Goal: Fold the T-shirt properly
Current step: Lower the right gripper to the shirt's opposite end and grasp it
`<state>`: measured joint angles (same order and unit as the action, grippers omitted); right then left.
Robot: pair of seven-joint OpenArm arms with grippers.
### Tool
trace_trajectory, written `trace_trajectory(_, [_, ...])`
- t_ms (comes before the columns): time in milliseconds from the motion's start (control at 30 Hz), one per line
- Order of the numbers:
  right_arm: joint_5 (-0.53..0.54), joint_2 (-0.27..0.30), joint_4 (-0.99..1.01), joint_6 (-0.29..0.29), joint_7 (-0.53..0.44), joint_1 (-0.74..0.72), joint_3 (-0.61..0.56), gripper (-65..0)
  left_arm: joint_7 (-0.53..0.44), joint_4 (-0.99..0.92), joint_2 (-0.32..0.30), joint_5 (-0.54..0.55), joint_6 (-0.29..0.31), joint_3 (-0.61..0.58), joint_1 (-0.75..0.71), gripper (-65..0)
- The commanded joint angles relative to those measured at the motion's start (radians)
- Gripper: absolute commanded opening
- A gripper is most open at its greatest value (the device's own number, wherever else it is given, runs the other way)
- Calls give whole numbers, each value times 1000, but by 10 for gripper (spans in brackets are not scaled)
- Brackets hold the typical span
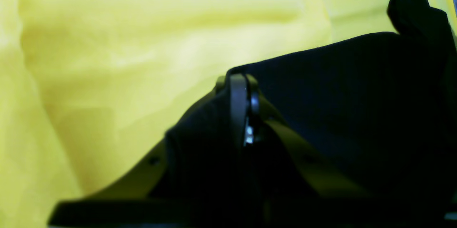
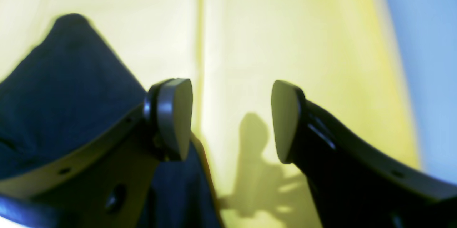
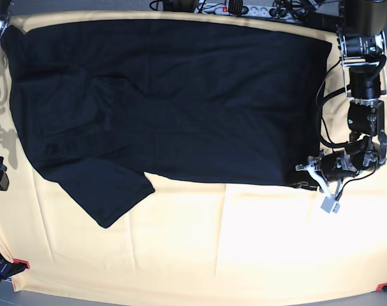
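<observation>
T-shirt (image 3: 180, 102), one only, lies spread across the yellow-covered table (image 3: 212, 255), a sleeve pointing toward the near edge. Left claw (image 1: 246, 113) is clenched on the hem corner; right claw (image 2: 232, 120) hangs released beside the cloth. First fold looks begun; next likely needs lifting that corner across.

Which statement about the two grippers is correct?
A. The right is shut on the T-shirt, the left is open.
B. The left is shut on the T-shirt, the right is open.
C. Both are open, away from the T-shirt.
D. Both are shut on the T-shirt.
B: the left gripper has its jaws together on an edge of the black T-shirt, while the right gripper shows a wide gap with nothing in it.
</observation>
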<state>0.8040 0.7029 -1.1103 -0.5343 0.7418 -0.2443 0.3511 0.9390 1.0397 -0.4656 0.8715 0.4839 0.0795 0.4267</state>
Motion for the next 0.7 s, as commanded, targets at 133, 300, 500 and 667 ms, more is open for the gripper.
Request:
trace_trajectory(133, [183,26,241,-126,82,-148,-6,-276,-22,14,-19,-45,3,8,23,-650])
trace_trajectory(300, [300,15,346,-164,135,-157,-6,-276,-17,14,-27,-56,3,8,17,-650])
trace_trajectory(500, [228,-50,347,-164,142,-143,-6,-277,-18,14,-31,-48,3,8,17,-650])
trace_trajectory(667, [152,-91,347,-164,120,-143,-6,-277,-18,14,-36,-48,3,8,17,-650])
